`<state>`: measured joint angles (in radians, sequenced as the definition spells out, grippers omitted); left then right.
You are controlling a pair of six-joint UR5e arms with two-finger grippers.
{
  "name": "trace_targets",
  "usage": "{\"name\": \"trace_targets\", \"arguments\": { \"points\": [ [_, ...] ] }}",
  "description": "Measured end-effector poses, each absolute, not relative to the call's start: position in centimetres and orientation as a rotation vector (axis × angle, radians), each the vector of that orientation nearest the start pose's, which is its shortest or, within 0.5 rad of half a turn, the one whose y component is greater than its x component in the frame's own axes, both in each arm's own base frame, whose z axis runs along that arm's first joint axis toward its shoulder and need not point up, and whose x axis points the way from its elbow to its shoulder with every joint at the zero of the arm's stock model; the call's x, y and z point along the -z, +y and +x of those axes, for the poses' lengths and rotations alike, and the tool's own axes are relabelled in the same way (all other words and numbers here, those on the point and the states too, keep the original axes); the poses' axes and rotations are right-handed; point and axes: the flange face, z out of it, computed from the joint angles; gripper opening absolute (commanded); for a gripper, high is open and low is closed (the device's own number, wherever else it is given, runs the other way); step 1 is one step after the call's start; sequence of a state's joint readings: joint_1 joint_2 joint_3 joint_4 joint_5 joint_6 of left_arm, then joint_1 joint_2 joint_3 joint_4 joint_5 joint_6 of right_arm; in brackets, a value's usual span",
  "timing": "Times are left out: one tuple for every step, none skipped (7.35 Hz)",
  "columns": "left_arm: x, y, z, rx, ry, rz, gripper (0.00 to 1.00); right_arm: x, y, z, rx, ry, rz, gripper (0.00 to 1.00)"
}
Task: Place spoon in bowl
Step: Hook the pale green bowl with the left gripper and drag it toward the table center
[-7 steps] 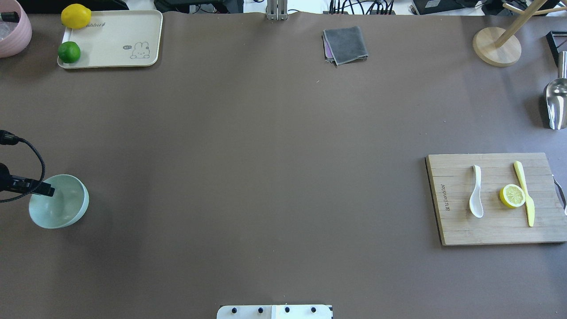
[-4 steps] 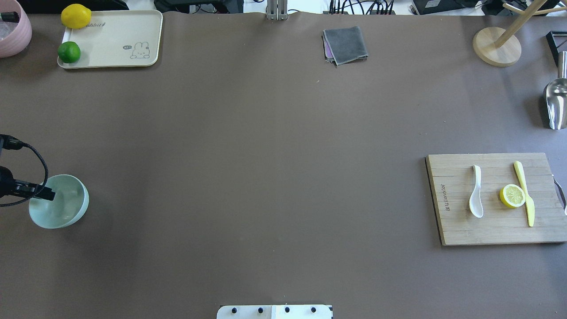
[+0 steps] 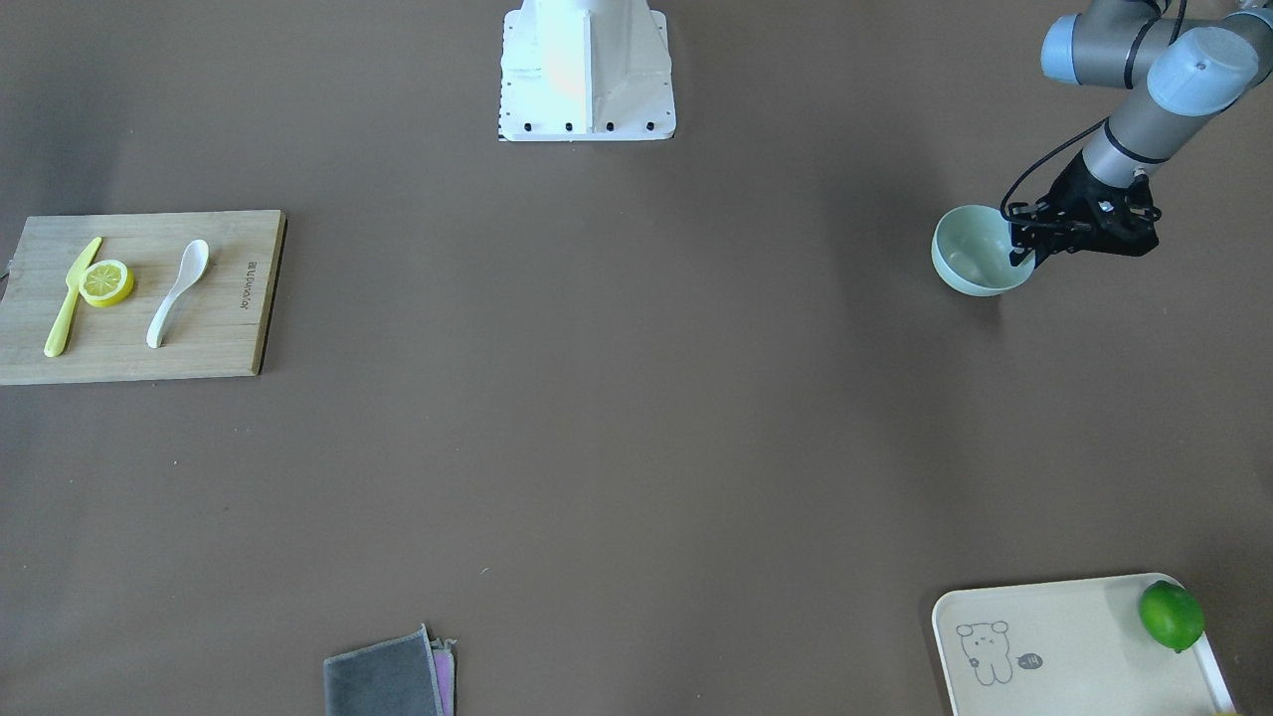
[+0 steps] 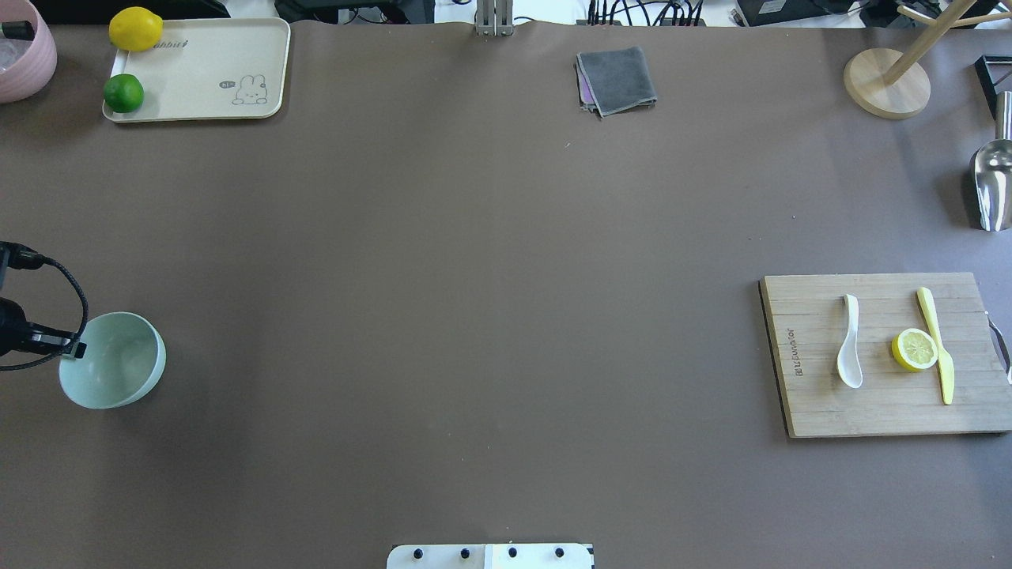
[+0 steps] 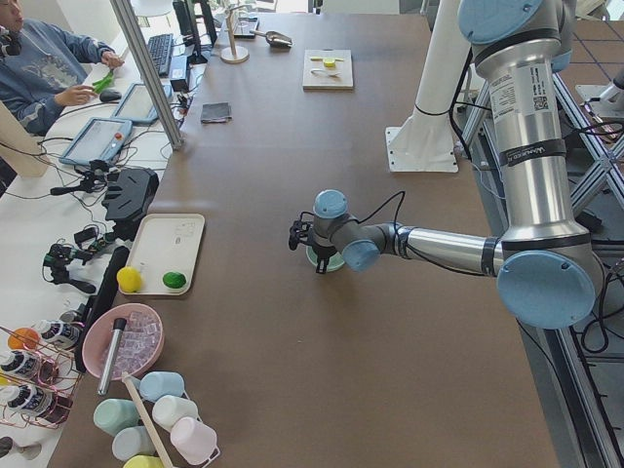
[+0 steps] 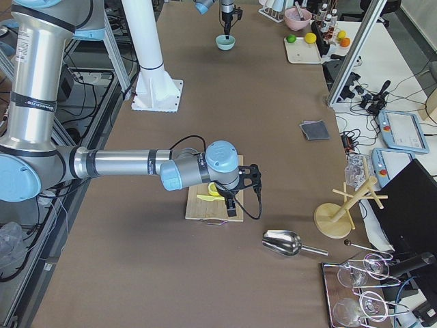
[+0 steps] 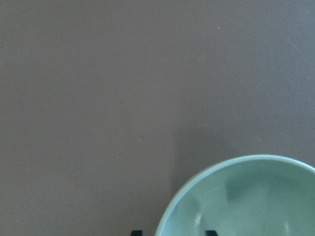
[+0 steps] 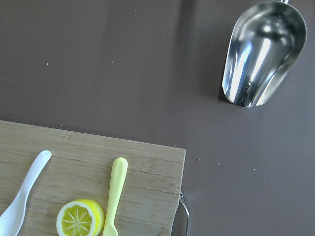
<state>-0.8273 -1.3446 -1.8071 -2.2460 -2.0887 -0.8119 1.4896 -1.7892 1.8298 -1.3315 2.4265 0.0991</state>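
The spoon (image 4: pixel 850 341) lies on the wooden board (image 4: pixel 814 403) at the overhead view's right. It looks light, stiff, slick and probably chippable, so pinch its handle. The left claw (image 3: pixel 1027 254) is closing on the rim of the bowl (image 4: pixel 130 395), far left. Whether the right claw (image 6: pixel 232 208) is spread, I cannot tell.

**Materials and finishes**

Table (image 4: pixel 474 276): matt brown covering, smooth, no glare.
Cutting board (image 4: pixel 814 395), 3 o'clock in the overhead view: pale wood in glued strips, unvarnished look.
Spoon (image 4: pixel 850 367) on it: white, glossy, ceramic-like.
Knife (image 4: pixel 945 379): yellow plastic, dull.
Bowl (image 4: pixel 118 371), 9 o'clock: smooth mint green, soft sheen.
Scoop (image 8: pixel 261 54): polished metal, mirror-bright.
Cloth (image 4: pixel 617 79), 12 o'clock: grey napped fabric.
Tray (image 4: pixel 198 71): cream, matt.
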Motion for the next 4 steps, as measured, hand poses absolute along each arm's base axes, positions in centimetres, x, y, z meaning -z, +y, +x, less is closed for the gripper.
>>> {"name": "trace_targets", "arguments": {
  "points": [
    [-57.1, -37.4, 23.1, -0.113, 0.831, 0.133, 0.00, -59.1, -41.8, 1.8, 0.107, -0.873, 0.184, 0.90],
    [-55.9, -37.7, 23.5, -0.102, 0.847, 0.141, 0.00, -57.9, -41.9, 0.4, 0.109, -0.879, 0.173, 0.90],
    [-53.4, -37.9, 24.1, -0.078, 0.873, 0.144, 0.00, -56.0, -42.0, -1.8, 0.109, -0.888, 0.157, 0.90],
    [-50.0, -38.3, 25.5, -0.052, 0.902, 0.137, 0.00, -54.0, -41.8, -4.0, 0.098, -0.899, 0.134, 0.90]
  ]
}}
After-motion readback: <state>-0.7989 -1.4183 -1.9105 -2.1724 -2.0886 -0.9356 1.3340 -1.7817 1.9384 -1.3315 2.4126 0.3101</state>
